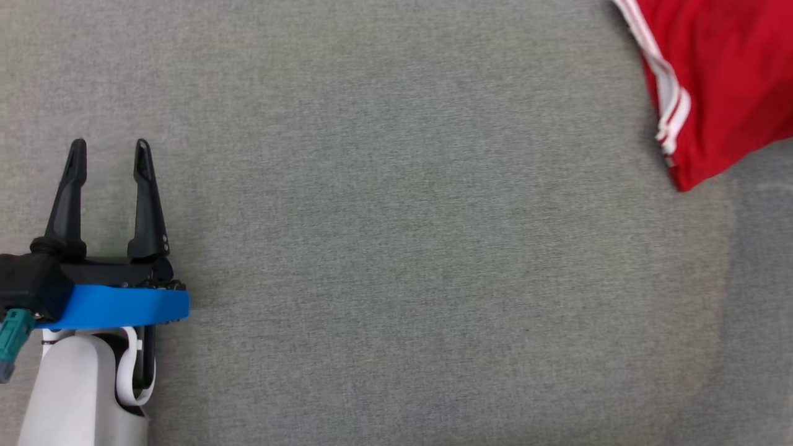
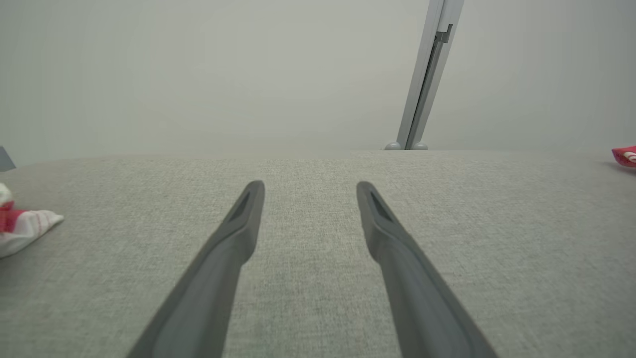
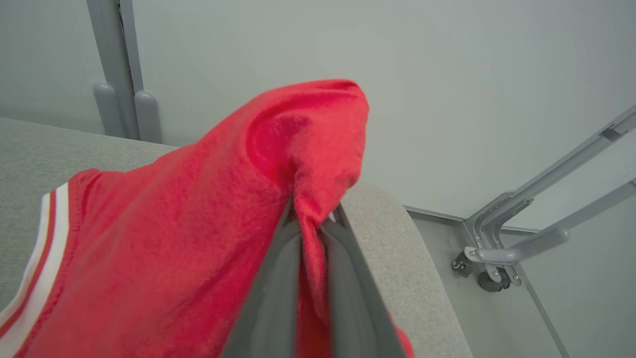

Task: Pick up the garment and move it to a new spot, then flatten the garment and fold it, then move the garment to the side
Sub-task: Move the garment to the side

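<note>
One red garment (image 1: 725, 80), one white-and-red cloth (image 2: 25, 226), one desk (image 1: 396, 260) and two tools, left tool (image 1: 110, 148) and right tool (image 3: 314, 215), are showing.

The head camera looks almost straight down from well above onto the grey woven-fabric surface (image 1: 396, 248). The left end effector (image 1: 110, 148) sits at its lower left, and a corner of the red garment with white-striped trim (image 1: 725, 80) is cut off at its upper right. The left wrist camera sits low, facing nearly level along that end effector (image 2: 310, 188) across the surface toward a pale wall (image 2: 198, 74); the garment is a far sliver at its right edge. The right wrist camera is pressed close to the garment, looking past the right end effector (image 3: 315, 214) over the surface's rounded edge to wall and floor (image 3: 497, 323). All three views share the surface and the garment.
</note>
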{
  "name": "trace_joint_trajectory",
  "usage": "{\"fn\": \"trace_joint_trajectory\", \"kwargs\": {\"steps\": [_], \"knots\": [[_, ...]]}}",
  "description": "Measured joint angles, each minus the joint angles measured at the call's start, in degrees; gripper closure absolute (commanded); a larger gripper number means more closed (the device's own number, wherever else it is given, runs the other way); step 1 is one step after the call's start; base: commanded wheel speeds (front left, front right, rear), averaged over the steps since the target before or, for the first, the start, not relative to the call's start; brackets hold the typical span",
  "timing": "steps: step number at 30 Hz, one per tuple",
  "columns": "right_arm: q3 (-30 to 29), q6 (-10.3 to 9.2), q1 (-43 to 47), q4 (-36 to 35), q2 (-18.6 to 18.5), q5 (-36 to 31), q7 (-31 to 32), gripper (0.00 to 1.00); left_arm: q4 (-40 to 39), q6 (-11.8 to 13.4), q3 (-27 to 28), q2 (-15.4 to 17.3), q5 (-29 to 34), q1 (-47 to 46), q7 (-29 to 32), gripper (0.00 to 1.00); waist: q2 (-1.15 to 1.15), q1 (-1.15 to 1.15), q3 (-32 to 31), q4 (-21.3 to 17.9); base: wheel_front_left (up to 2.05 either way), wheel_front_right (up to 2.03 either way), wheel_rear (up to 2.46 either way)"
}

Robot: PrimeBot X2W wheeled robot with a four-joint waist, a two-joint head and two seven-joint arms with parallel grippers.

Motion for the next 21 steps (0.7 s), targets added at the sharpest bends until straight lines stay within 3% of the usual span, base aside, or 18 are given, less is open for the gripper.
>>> {"fn": "trace_joint_trajectory", "kwargs": {"steps": [5, 15, 17, 18, 21], "knots": [[-1.54, 0.0, -2.3, 1.0, -3.05, -2.32, 2.01, 1.0, -0.2, 0.01, 0.43, -0.08, -0.09, -0.32, 0.0, 0.0, 0.0, 0.0, 0.99, 0.73, 0.0, 0.0, 0.0], [-5.2, 0.0, -4.44, 1.38, -3.52, -5.98, 6.03, 1.0, -0.46, 0.0, 0.66, -0.76, -0.12, -0.73, 0.0, 0.0, 0.0, 0.0, 1.86, 0.86, 0.0, 0.0, 0.0], [-5.67, 0.0, -4.44, 1.38, -3.1, -6.56, 6.09, 0.56, -0.41, -0.01, 0.67, -0.82, -0.12, -1.01, 0.0, 0.0, 0.0, 0.0, 1.82, 0.86, 0.0, 0.0, 0.0], [-5.88, 0.0, -4.44, 1.38, -2.89, -6.9, 6.21, 0.0, -0.31, -0.02, 0.68, -0.88, -0.12, -1.13, -0.01, 0.0, 0.0, 0.0, 1.67, 0.91, 0.0, 0.0, 0.0], [-6.28, 0.0, -4.37, 1.37, -1.76, -7.44, 6.08, 0.0, -0.02, -0.05, 0.83, -0.97, -0.11, -1.15, -0.01, 0.0, 0.0, 0.0, 0.85, 1.02, 0.0, 0.0, 0.0]]}}
